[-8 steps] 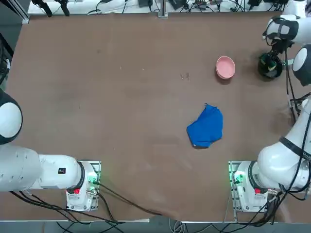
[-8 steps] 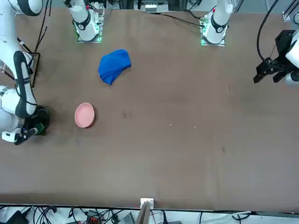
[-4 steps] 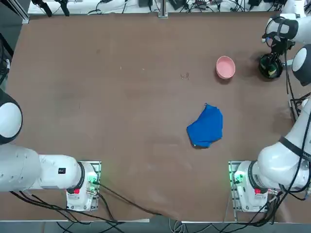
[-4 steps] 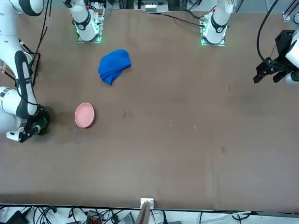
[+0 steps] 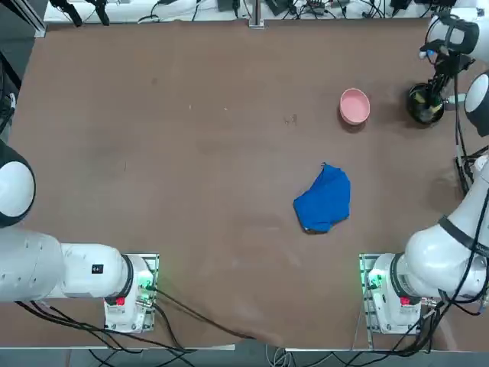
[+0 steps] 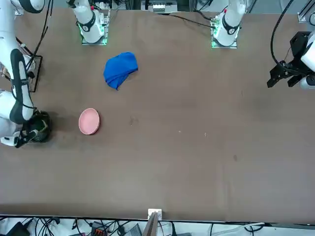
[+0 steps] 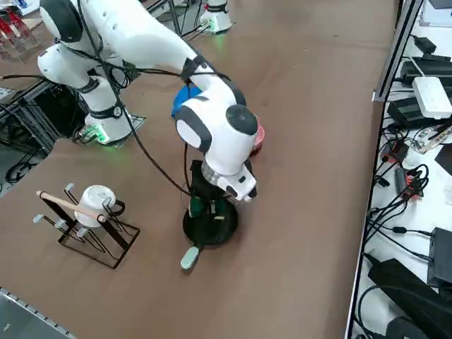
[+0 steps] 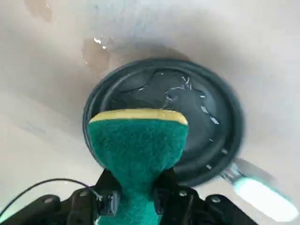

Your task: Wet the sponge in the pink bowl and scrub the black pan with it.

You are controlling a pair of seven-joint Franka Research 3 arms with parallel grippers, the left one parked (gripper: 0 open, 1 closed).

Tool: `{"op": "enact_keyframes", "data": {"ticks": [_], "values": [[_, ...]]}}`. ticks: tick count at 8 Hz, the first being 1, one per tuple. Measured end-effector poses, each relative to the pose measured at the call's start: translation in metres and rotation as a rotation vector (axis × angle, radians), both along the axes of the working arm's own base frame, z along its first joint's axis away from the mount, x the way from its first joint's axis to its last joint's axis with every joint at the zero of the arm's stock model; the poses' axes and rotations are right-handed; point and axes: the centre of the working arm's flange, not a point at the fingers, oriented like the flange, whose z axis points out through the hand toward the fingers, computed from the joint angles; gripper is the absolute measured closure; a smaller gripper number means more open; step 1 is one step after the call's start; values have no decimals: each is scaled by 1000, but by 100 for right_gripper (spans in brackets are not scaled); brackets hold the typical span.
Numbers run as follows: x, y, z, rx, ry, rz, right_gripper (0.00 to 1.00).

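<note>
My right gripper [image 8: 135, 199] is shut on the sponge [image 8: 138, 143], a green block with a yellow layer at its far end. It hangs over the black pan [image 8: 206, 126], whose inside shows wet streaks. The pan's pale handle [image 8: 255, 190] sticks out to one side. In the side view the gripper [image 7: 209, 205] reaches down at a slant over the pan [image 7: 219, 229]. From above, the pan [image 5: 425, 105] sits at the far right of the table, with the pink bowl [image 5: 354, 105] just left of it. I cannot tell whether the sponge touches the pan's floor.
A crumpled blue cloth [image 5: 325, 199] lies mid-table in front of the right arm's base. A wire rack holding a white mug [image 7: 92, 212] stands near the table's right edge. A wet patch [image 8: 96, 51] marks the table beside the pan.
The right wrist has risen a little, keeping the sponge over the pan. The grip on the sponge is unchanged.
</note>
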Motion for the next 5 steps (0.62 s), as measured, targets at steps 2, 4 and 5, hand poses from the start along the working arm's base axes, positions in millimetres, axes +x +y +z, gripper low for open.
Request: {"op": "enact_keyframes", "data": {"ticks": [2,4,5], "values": [[5,5,48,-14,-56,7,62],[10,34,91,-15,-76,39,62],[14,56,109,-10,-84,63,62]]}}
